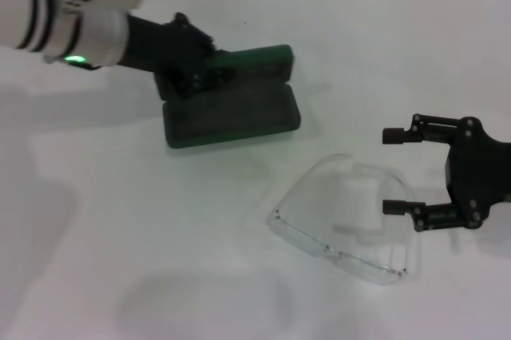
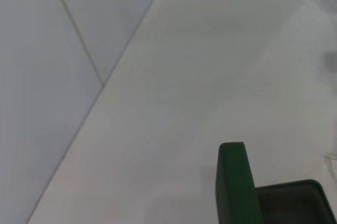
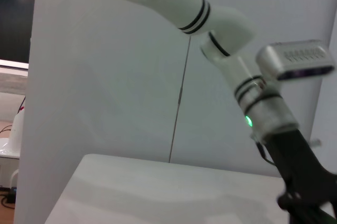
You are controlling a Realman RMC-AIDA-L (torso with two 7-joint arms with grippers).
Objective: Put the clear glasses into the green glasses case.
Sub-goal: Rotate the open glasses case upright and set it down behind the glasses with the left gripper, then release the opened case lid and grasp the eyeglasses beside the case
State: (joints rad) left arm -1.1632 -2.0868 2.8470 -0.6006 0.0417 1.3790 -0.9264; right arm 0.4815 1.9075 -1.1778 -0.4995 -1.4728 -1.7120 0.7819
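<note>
The dark green hard clamshell glasses case (image 1: pixel 231 104) lies open at the far left of the white desk (image 1: pixel 120 236), its lid propped up by the left hand (image 1: pixel 192 65), apparently to keep the lined tray exposed; that hand's fingers are nearly closed, gripping the lid. The fully transparent wraparound plastic glasses (image 1: pixel 343 220) rest on the desk nearer and right of the case. Just right of them, the right hand (image 1: pixel 397 171) waits with fingers spread, touching nothing. Nothing lies between glasses and case.

Dark green rectangular hard glasses case (image 1: pixel 231 108), open, left gripper (image 1: pixel 196 69) on lid; transparent plastic wraparound glasses (image 1: pixel 343 220) beside spread-fingered right gripper (image 1: pixel 395 171).
</note>
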